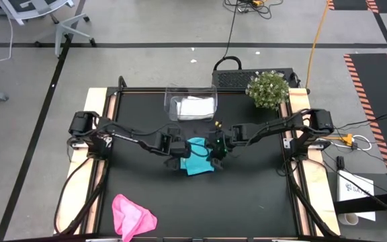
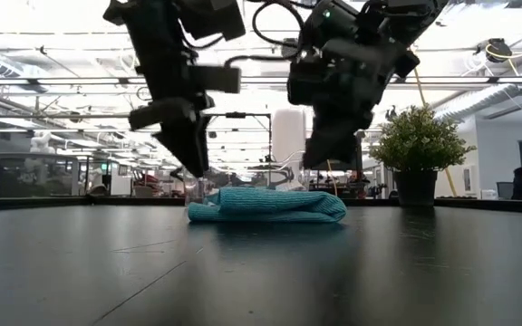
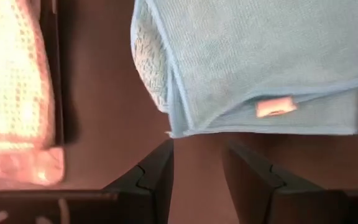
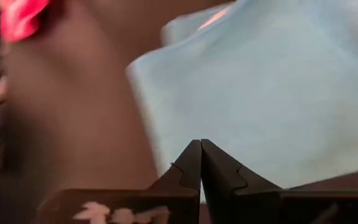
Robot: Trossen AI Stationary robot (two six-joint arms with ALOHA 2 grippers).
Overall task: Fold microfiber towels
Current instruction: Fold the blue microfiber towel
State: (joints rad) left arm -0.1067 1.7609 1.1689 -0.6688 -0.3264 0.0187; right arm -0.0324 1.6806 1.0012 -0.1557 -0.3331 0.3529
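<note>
While the teal towel (image 1: 198, 163) is lying folded mid-table between both pincers, the left gripper (image 3: 197, 163) is hovering just beside its corner, jaws parted and empty; the right gripper (image 4: 201, 155), pinched shut on nothing, is hanging above it. Pressing flat and squaring edges would likely be tidying the fold.

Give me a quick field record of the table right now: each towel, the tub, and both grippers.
teal towel: folded, flat on the mat at table centre, between the two grippers
pink towel: crumpled, unfolded, near the front edge on the left arm's side
pale towel: inside the clear tub at the back of the table
left gripper: open, empty, just above the mat at the teal towel's edge
right gripper: shut, empty, over the teal towel
plant: back right corner
</note>
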